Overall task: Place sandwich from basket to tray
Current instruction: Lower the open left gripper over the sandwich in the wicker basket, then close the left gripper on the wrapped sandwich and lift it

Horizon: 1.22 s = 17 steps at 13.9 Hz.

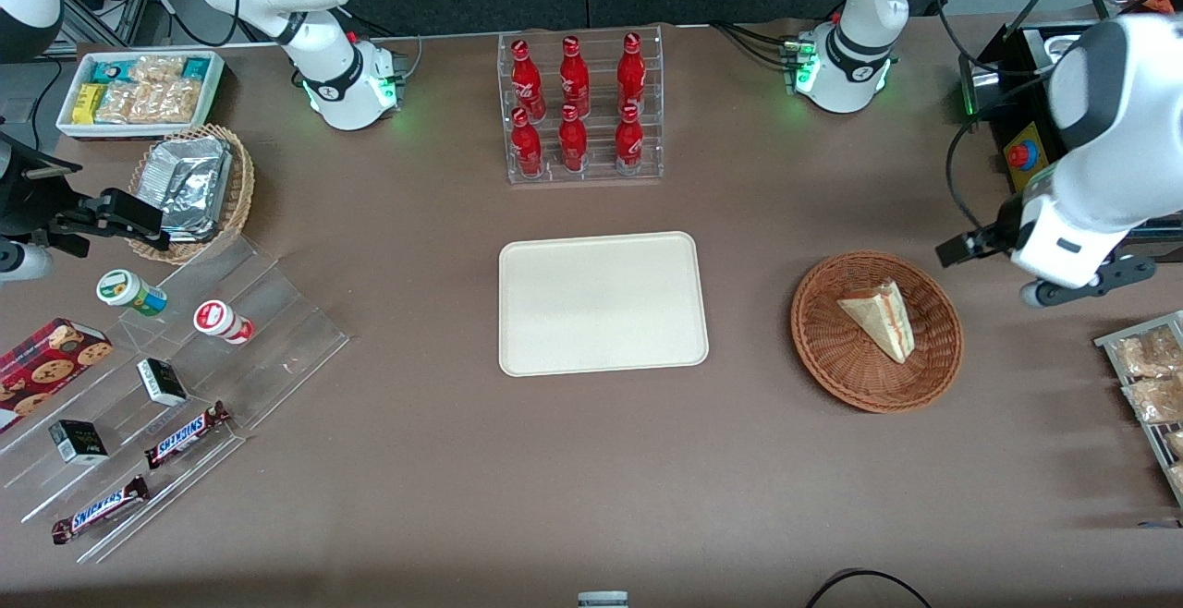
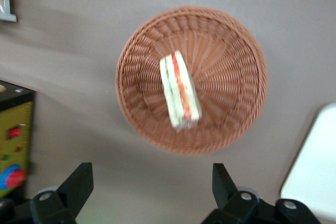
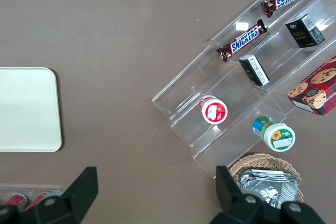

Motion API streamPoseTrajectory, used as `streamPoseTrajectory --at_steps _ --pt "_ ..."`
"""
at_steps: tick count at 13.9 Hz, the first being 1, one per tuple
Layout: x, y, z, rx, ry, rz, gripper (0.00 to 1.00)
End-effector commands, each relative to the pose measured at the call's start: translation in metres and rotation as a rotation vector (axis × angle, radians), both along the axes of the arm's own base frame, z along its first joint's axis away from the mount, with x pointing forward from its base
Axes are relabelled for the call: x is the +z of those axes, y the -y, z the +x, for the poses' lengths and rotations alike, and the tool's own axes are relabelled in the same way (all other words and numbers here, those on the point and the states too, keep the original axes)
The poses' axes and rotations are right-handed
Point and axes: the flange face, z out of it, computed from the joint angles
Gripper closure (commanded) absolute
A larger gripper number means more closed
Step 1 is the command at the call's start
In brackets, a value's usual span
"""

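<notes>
One sandwich (image 1: 879, 319) lies in the basket (image 1: 832, 349), toward the working arm's end of the worktop (image 1: 554, 479). Jaws (image 2: 152, 190) hang spread wide and empty, seemingly above the basket's rim. Mid-worktop, the tray (image 1: 601, 303) sits bare.

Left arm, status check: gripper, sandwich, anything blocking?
Gripper open, above the table beside the basket. Sandwich lying in basket, untouched. Tray bare; nothing in the way.
</notes>
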Motion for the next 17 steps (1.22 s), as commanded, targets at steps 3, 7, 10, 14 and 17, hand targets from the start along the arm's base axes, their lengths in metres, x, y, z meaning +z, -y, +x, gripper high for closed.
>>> streamPoseTrajectory --at_steps 3,7,10,14,17 --pt "-0.082 -0.001 -0.027 0.236 0.091 0.012 0.00" --pt "-0.122 0.001 -0.036 0.267 0.121 0.001 0.00" --pt "-0.157 0.002 -0.039 0.276 0.158 -0.014 0.00" --pt "-0.176 0.003 -0.037 0.301 0.175 -0.030 0.00" --pt "-0.182 0.007 -0.036 0.314 0.173 -0.032 0.00"
